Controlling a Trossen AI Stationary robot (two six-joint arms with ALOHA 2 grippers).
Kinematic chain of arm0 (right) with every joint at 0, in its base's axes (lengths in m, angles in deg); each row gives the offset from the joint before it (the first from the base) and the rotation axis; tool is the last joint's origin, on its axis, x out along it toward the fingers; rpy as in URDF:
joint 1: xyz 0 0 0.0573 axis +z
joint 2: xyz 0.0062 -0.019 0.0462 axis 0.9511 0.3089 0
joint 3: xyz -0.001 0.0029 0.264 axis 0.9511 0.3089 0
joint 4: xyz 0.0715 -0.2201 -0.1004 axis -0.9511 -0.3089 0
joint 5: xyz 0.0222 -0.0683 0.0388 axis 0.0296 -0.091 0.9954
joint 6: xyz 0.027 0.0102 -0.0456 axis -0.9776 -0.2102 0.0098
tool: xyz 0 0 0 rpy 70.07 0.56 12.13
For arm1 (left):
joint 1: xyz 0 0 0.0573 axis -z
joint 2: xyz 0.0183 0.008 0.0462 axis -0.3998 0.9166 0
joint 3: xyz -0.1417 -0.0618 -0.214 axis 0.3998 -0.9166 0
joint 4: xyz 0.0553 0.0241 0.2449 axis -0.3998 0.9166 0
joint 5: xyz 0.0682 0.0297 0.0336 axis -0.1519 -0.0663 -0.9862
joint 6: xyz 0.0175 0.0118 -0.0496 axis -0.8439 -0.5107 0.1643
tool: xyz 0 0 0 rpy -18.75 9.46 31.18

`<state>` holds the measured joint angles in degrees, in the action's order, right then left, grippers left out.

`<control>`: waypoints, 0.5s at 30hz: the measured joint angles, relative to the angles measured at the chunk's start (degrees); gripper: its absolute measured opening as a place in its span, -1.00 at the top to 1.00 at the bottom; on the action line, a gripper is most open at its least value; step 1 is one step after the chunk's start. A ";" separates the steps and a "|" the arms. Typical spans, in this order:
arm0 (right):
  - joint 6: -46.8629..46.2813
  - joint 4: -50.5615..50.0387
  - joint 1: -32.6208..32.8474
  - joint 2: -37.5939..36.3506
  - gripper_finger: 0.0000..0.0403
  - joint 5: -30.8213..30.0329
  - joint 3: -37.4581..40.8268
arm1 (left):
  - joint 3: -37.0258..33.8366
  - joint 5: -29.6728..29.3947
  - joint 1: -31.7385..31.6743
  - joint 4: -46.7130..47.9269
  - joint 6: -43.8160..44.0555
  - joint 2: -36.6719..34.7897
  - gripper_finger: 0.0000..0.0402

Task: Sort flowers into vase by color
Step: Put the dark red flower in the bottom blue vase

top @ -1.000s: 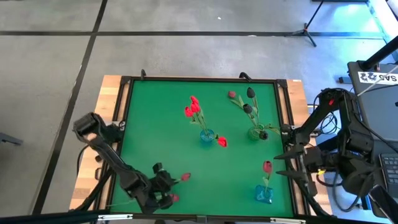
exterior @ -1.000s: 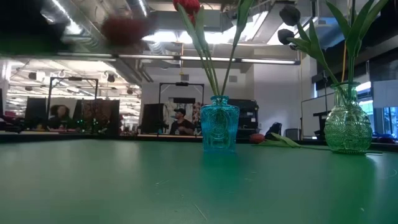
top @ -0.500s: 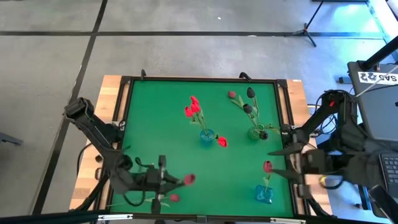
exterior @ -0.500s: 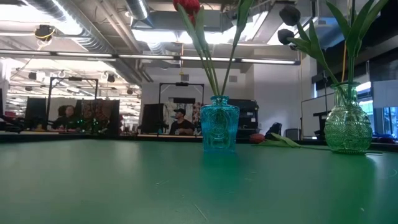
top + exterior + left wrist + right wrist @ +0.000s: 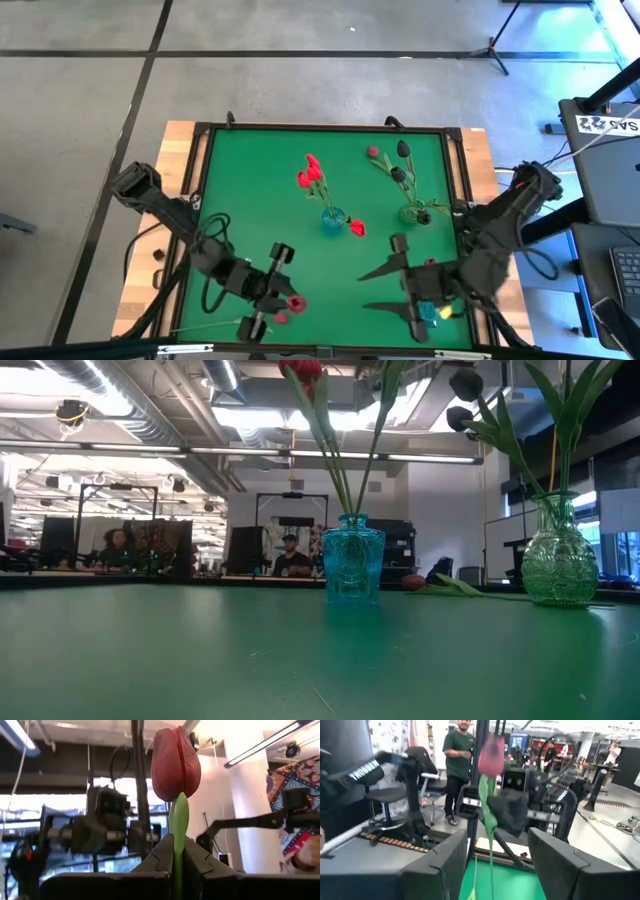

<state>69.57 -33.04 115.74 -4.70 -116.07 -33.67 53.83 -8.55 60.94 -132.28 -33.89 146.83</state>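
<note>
My left gripper (image 5: 284, 298), near the table's front edge left of centre, is shut on a red tulip (image 5: 175, 762). Another red tulip (image 5: 281, 318) lies on the mat just beside it. My right gripper (image 5: 375, 288) is open over the front right. Its fingers have nothing between them. Another tulip rises from a small blue vase (image 5: 432, 313) under the arm. A blue vase (image 5: 332, 220) mid-table holds red tulips (image 5: 310, 172). A clear vase (image 5: 412, 212) holds dark ones (image 5: 402, 150). My left gripper pinches the tulip's green stem just below the head (image 5: 178, 827) between its two fingertips. The fingers come from the table's left, slanting upward. The red head stands free just past the fingertips, lifted clear of the mat.
A red tulip (image 5: 357, 228) leans out of the middle blue vase. The low view shows that vase (image 5: 352, 558) and the clear vase (image 5: 558, 565) standing on the green mat. A raised dark frame (image 5: 200, 150) runs round the mat. People stand in the room behind.
My left gripper has risen with the red tulip and tipped from pointing down to pointing toward the table's right and slightly up. The tulip's head has moved with it, toward the near edge. My right gripper has swung in from the table's right edge over the mat, toward the left gripper.
</note>
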 joint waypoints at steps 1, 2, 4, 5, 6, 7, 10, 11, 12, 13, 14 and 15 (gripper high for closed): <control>-0.18 -0.05 -0.78 0.47 -0.04 0.87 0.00 | 0.00 0.87 -0.34 -0.49 -0.56 0.00 0.96; -0.26 -0.06 -1.59 0.95 -0.04 2.11 0.00 | 0.00 1.87 -0.77 -1.04 -1.05 0.00 0.96; -0.25 0.04 -2.88 1.98 -0.04 5.26 0.00 | 0.00 3.98 -1.68 -2.29 -1.32 0.00 0.96; -0.12 -0.01 -3.46 2.51 -0.04 6.82 0.00 | 0.00 4.91 -2.09 -2.94 -1.32 0.00 0.96; -0.04 0.23 -3.93 3.07 -0.04 7.81 0.00 | 0.00 5.67 -2.57 -3.67 -1.32 0.00 0.95; 0.01 0.49 -4.42 3.62 -0.04 8.24 0.00 | 0.00 6.23 -3.04 -4.23 -1.32 0.00 0.95; 1.91 3.26 -5.82 5.57 -0.04 8.61 0.00 | 0.00 8.13 -4.59 -5.52 -1.75 0.00 0.95; 2.83 4.77 -6.52 6.27 -0.04 8.62 0.00 | 0.00 8.84 -5.24 -6.23 -1.76 0.00 0.95; 3.20 6.38 -7.33 6.94 -0.04 8.61 0.00 | -0.01 9.28 -5.96 -6.53 -1.73 0.00 0.95; 3.29 7.62 -8.31 7.63 -0.04 8.58 0.00 | 0.00 9.59 -6.76 -6.79 -1.67 0.00 0.95; 3.27 8.28 -9.27 8.32 -0.04 8.60 0.00 | 0.00 9.60 -7.48 -6.77 -1.37 0.00 0.95; 3.22 8.51 -10.13 8.95 -0.04 8.62 0.00 | 0.00 9.70 -8.10 -6.70 -0.95 0.02 0.95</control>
<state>72.78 -24.53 105.61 4.25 -107.45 -33.67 53.83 1.16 52.84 -138.99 -34.84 146.85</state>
